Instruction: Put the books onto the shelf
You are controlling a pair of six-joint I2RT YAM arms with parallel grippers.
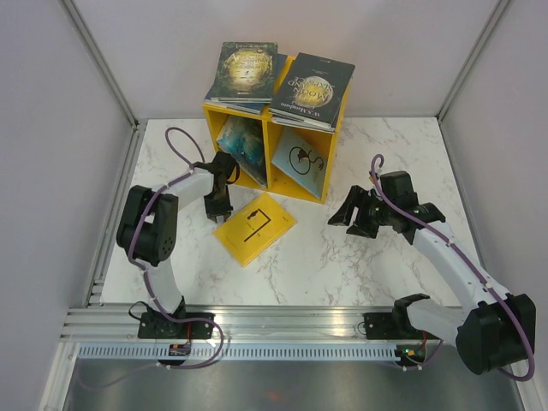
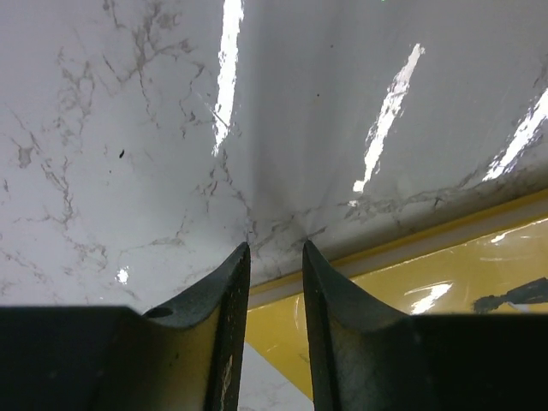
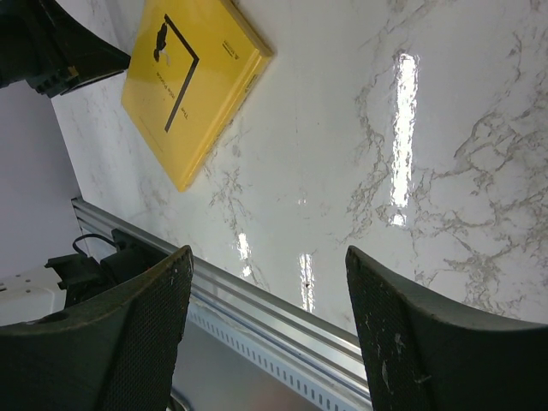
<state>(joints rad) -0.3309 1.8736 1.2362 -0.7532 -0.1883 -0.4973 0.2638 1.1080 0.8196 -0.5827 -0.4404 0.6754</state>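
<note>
Shelving books (image 1: 244,73): only the yellow book (image 1: 254,226) in front of the shelf (image 1: 336,150) is left, I think.
My left gripper (image 2: 274,248) is narrow at its edge, not gripping; my right gripper (image 3: 270,257) is wide, empty.

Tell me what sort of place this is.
Probably a robotics test booth: plain partition walls, robot arms bolted to an aluminium rail, and a yellow shelf with books staged on a marble-look table.

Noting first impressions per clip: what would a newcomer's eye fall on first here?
The bright yellow shelf at the back, with book stacks piled on its top. In front of it a yellow book lies flat, the left fingers at its corner.
</note>
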